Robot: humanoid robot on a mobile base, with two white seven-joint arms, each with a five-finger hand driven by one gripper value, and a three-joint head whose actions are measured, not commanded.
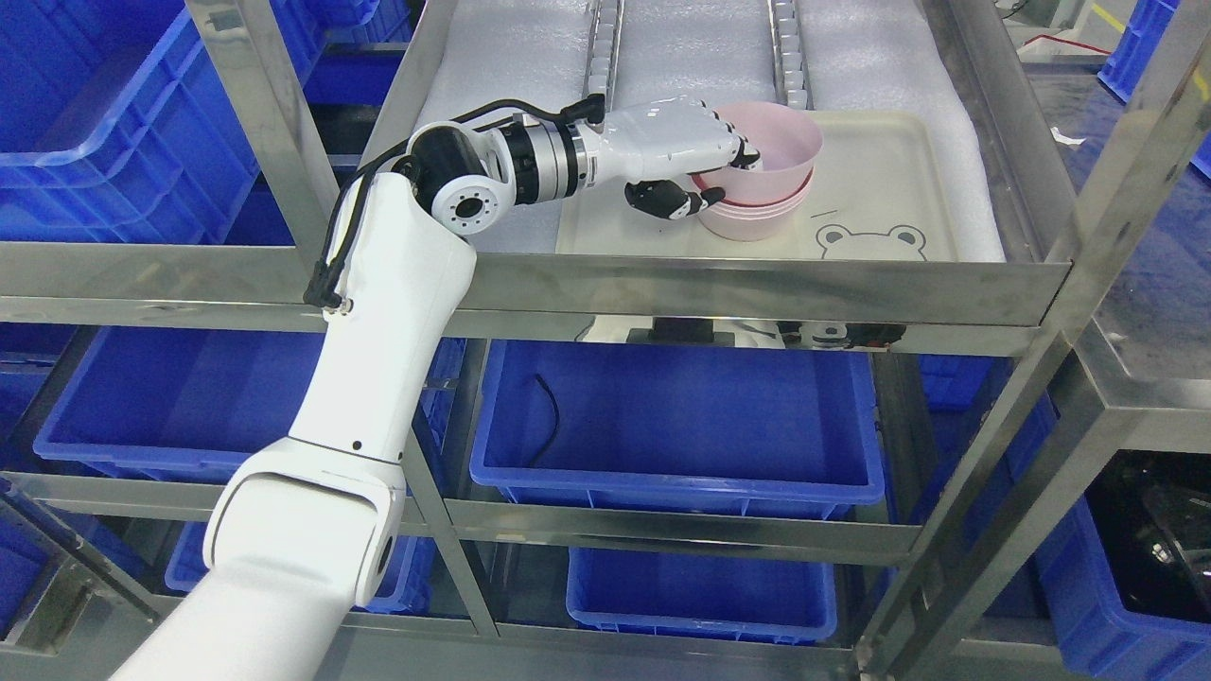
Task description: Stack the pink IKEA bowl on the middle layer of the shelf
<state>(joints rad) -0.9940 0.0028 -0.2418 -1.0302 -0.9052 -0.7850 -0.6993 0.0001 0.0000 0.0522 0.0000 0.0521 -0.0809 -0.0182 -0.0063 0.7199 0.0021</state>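
Seating the top pink bowl [771, 142] into the bowls below it [752, 216], on the cream tray [875, 180].
Your left hand [695, 156] grips the near rim, fingers inside, thumb outside. The bowl sits tilted in the stack. Judge it light, rigid and smooth plastic, so it may slip; keep hold at the rim and press gently.
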